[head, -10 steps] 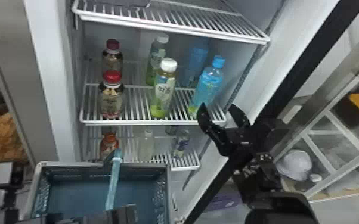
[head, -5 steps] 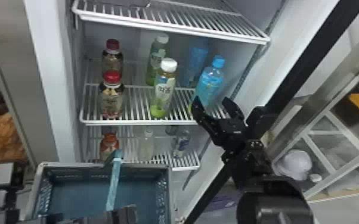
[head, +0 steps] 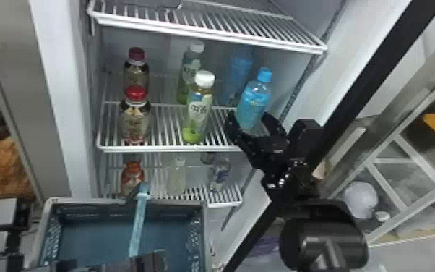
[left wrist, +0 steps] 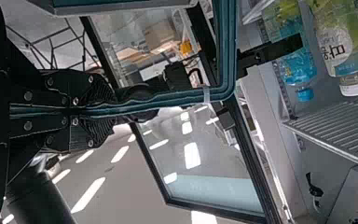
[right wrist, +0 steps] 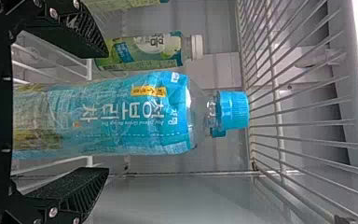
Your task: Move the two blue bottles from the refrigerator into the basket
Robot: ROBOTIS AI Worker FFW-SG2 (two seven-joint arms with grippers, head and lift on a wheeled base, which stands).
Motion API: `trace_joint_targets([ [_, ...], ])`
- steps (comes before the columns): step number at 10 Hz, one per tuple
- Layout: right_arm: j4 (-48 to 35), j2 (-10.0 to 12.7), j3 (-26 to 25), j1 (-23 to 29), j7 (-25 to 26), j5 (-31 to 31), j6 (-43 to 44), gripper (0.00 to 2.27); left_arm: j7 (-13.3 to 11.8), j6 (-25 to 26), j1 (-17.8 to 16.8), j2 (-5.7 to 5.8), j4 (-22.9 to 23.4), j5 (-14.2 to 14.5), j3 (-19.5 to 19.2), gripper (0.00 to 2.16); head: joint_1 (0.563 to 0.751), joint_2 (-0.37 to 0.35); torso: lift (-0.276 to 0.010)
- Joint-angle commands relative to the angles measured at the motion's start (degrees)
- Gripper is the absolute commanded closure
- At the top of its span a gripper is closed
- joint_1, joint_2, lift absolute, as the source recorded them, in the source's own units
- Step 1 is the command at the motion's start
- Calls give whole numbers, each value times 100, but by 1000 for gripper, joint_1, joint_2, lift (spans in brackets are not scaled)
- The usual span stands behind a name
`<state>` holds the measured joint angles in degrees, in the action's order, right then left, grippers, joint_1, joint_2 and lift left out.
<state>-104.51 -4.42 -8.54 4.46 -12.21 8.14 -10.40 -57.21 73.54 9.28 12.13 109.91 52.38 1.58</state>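
Your right gripper (head: 248, 117) has its fingers spread on either side of the front blue bottle (head: 253, 105), which stands on the white wire middle shelf (head: 166, 148) of the refrigerator. In the right wrist view, you can see a gap between the ridged black fingers (right wrist: 81, 33) and the round, clear plastic body with its glossy, wrinkled blue wrap and fine-ribbed screw cap. The rear blue bottle (head: 240, 72) stands behind it on that shelf.

Your left gripper (head: 155, 257) is pinching the slim teal handle (head: 138, 224) of the basket (head: 206, 231); the left wrist view shows you that grooved strip running between grooved pads and bending at a rounded corner. The basket is rectangular, with perforated walls and a smooth blue floor, in front of the refrigerator. Beside your blue pair are two white-capped bottles (head: 198, 108) in green-and-white wraps; farther left, two red-capped bottles (head: 133, 121) show rounded shoulders.
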Motion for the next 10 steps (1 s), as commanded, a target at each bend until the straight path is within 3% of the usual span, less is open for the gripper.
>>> trace_joint_targets([
  [1, 137, -24, 37, -123, 17, -49, -1, 140, 0, 1, 0, 0, -1, 0, 0, 1173, 695, -350, 0],
  [4, 418, -59, 107, -404, 52, -128, -1, 182, 0, 15, 0, 9, -15, 0, 18, 1173, 695, -347, 0],
  [5, 474, -68, 116, -446, 52, -119, -1, 266, 8, 1, 0, 9, -15, 0, 9, 1173, 695, -344, 0],
  [7, 488, -68, 107, -432, 52, -111, -1, 759, 8, 1, 0, 9, -15, 9, 9, 1173, 695, -342, 0],
  [10, 263, -59, -42, -278, 52, -128, 14, 848, 8, 1, 0, 9, -15, 9, 18, 1173, 695, -348, 0],
])
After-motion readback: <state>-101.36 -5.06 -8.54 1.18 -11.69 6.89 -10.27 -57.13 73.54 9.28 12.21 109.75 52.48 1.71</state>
